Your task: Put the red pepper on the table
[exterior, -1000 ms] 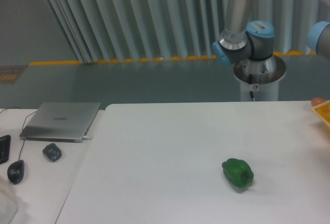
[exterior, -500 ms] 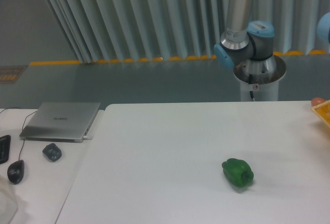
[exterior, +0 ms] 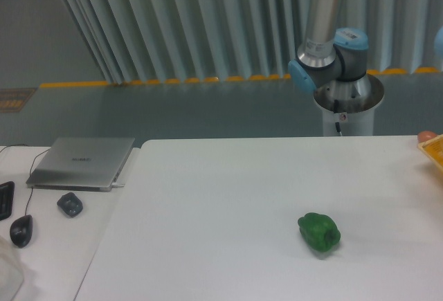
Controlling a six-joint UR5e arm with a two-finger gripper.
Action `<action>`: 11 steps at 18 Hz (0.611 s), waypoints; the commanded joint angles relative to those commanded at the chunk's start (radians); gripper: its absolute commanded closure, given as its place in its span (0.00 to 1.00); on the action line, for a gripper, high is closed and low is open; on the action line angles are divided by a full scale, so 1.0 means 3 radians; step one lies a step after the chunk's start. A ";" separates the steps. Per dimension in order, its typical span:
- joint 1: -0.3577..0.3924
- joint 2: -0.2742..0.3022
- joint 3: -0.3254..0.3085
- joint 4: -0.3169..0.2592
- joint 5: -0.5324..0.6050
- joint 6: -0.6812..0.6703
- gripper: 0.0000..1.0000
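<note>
The gripper and the red pepper are out of frame — only the arm (exterior: 325, 31) shows, behind the table (exterior: 228, 197). A green pepper (exterior: 319, 232) lies on the table.

Pale ribbed wall (exterior: 173, 24), grey floor (exterior: 173, 111)

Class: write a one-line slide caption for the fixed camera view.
Green pepper lies on the white table; robot arm behind, gripper unseen.
</note>
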 joint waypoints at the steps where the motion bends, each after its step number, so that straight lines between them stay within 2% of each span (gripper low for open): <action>1: 0.0010 -0.0010 -0.0006 -0.0005 0.0000 0.0051 0.00; 6: 0.0133 -0.0061 -0.0036 -0.0005 0.0000 0.0409 0.00; 11: 0.0102 -0.0102 -0.0067 -0.0005 0.0092 0.0410 0.00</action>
